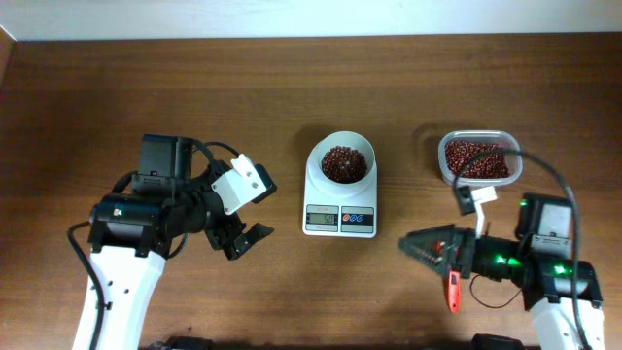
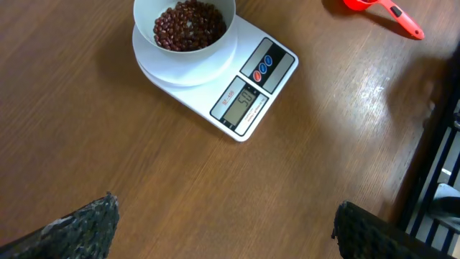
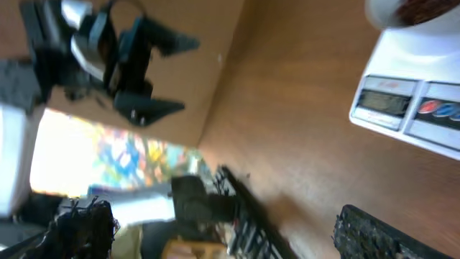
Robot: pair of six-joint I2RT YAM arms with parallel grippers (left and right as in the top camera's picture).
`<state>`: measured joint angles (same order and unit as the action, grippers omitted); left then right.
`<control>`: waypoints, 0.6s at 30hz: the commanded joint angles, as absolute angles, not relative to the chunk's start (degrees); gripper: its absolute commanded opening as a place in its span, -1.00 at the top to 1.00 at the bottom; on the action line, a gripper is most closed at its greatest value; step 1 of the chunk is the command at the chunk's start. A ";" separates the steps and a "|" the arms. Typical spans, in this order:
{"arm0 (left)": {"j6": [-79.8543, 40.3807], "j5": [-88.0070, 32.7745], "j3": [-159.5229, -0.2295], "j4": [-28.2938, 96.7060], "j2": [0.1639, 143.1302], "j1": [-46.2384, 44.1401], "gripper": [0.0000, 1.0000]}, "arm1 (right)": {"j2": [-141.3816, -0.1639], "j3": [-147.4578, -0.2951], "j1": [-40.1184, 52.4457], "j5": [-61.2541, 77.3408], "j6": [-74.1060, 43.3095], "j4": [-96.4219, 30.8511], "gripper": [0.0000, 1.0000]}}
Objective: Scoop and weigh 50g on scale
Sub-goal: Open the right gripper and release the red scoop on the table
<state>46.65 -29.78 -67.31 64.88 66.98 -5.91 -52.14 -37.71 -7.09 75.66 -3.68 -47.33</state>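
The white scale point(image 1: 340, 199) stands mid-table, its round bowl holding a heap of reddish-brown beans point(image 1: 342, 163). From the left wrist the scale point(image 2: 248, 83) and its beans point(image 2: 188, 24) sit ahead, with the display lit. My left gripper point(image 1: 245, 231) hovers open to the scale's left, nothing between its fingertips point(image 2: 83, 229). My right gripper point(image 1: 416, 247) is open and empty to the scale's right, pointing left. An orange scoop point(image 1: 452, 290) lies on the table just beside it. The right wrist view shows the scale point(image 3: 413, 97) at upper right.
A clear plastic tub point(image 1: 444, 160) with more beans stands at the back right, behind the right arm. The scoop point(image 2: 381, 8) shows at the top edge of the left wrist view. The left arm point(image 3: 108, 57) appears across the table in the right wrist view.
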 commanded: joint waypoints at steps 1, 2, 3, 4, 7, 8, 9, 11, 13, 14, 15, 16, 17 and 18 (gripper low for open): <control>46.35 -29.98 -68.40 64.77 67.02 -5.61 -0.98 | -50.65 -38.70 -1.13 74.85 4.97 -47.37 -0.97; 46.35 -30.00 -68.40 64.77 67.02 -5.61 -0.98 | -50.19 -38.70 1.13 73.54 4.97 -47.37 -0.97; 46.35 -29.98 -68.40 64.77 67.02 -5.61 -0.98 | -49.82 -38.70 2.59 72.77 4.97 -47.35 -0.97; 46.35 -30.00 -68.40 64.77 67.02 -5.61 -0.98 | -49.12 -38.70 4.43 72.01 4.97 -47.33 -0.97; 46.35 -29.98 -68.40 64.77 67.02 -5.61 -0.98 | -46.92 -38.70 6.57 70.41 4.95 -46.70 -0.97; 46.35 -29.98 -68.40 64.77 67.02 -5.61 -0.98 | -45.84 -38.70 6.74 69.78 4.97 -46.33 -0.97; 46.35 -29.98 -68.40 64.77 67.02 -5.61 -0.98 | -44.38 -38.70 6.72 69.52 5.02 -45.76 -0.97; 46.35 -30.00 -68.40 64.77 67.02 -5.61 -0.98 | -41.98 -38.70 6.72 68.05 5.04 -45.52 -0.97; 46.35 -30.00 -68.40 64.77 67.02 -5.61 -0.98 | -39.18 -38.70 6.72 66.92 5.02 -45.54 -0.97; 46.35 -30.00 -68.40 64.77 67.02 -5.61 -0.98 | -37.67 -38.70 6.72 66.74 5.19 -45.58 -0.97; 46.35 -29.98 -68.40 64.77 67.02 -5.61 -0.98 | -36.27 -38.70 6.72 66.70 5.17 -45.60 -0.97; 46.35 -30.00 -68.40 64.77 67.02 -5.61 -0.98 | -34.46 -38.70 6.74 66.11 5.17 -45.65 -0.97; 46.35 -30.00 -68.40 64.79 67.02 -5.61 -0.98 | -33.19 -38.70 6.74 65.63 5.17 -45.65 -0.97; 46.35 -30.00 -68.40 64.77 67.02 -5.61 -0.98 | -31.88 -38.70 6.74 64.99 5.17 -45.65 -0.97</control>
<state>46.65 -29.78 -67.31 64.86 66.98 -5.91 -35.46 -37.71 6.39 67.33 4.34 -45.82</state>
